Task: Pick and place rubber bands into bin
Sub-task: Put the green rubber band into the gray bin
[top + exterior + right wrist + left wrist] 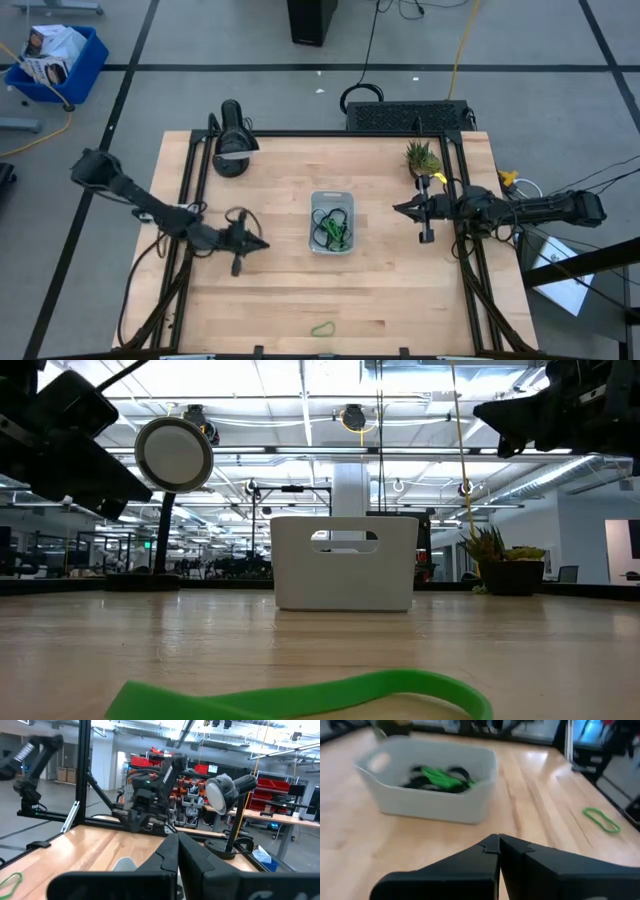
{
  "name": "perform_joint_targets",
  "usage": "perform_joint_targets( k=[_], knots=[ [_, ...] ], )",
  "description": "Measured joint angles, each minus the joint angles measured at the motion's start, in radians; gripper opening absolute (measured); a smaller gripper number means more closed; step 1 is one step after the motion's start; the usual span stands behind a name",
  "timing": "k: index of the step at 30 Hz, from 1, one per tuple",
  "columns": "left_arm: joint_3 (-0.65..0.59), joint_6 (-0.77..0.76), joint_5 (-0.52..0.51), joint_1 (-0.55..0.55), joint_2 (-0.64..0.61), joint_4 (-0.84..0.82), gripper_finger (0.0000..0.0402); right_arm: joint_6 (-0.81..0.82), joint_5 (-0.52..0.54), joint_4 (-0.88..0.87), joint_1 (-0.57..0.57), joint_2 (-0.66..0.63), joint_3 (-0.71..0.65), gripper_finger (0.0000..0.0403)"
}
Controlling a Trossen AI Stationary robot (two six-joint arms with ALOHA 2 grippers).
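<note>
High view: small light-grey rectangular plastic bin at table centre, dark and green rubber bands inside; one light green rubber band near the front edge.
Left wrist view: left gripper closed, empty, beside the bin.
Right wrist view: right gripper closed, empty.

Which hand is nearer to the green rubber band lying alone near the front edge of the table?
The left hand. It is up-left of the green rubber band; the right hand is farther away, beyond the bin.

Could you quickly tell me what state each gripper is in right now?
Left gripper: closed, holding nothing visible.
Right gripper: closed, holding nothing visible.
</note>
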Motion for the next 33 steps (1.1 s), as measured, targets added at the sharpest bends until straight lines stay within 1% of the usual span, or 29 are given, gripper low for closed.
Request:
perform_joint_targets(
  k=[4,8,11,14,18,22,24,27,31,33],
  knots=[
    [0.139,-0.057,-0.02,-0.072,0.221,-0.006,0.0004,-0.009,0.0,-0.007,0.0,0.004,0.0,0.0],
    [0.336,-0.03,-0.024,-0.117,0.458,-0.006,0.0003,-0.013,0.0,0.001,0.0,0.003,-0.015,0.0],
    [0.5,0.013,0.031,-0.137,0.617,-0.035,0.0006,-0.017,0.001,0.026,0.0,0.004,-0.024,0.0001],
    [0.656,0.038,0.075,-0.156,0.737,-0.123,0.0008,-0.017,0.001,0.038,0.0,0.003,-0.026,0.0003],
    [0.826,0.044,0.079,-0.175,0.837,-0.229,0.0009,-0.015,0.001,0.038,0.0,0.004,-0.026,0.0004],
    [0.947,0.05,0.078,-0.201,0.901,-0.304,0.0012,0.005,0.0,0.038,0.0,0.004,-0.027,0.0004],
    [0.999,0.05,0.078,-0.217,0.935,-0.326,0.0022,0.012,0.0,0.038,0.0,0.004,-0.027,0.0004],
    [1.068,0.05,0.063,-0.246,0.99,-0.416,0.0052,0.012,0.001,0.041,0.0,0.004,-0.028,0.0004],
    [1.139,0.053,0.049,-0.268,1.061,-0.557,0.0112,0.012,0.0,0.075,0.0,0.004,-0.028,0.0004],
    [1.158,0.05,0.01,-0.272,1.084,-0.574,0.0143,0.013,0.0,0.093,0.0,0.004,-0.029,0.0004]
  ],
)
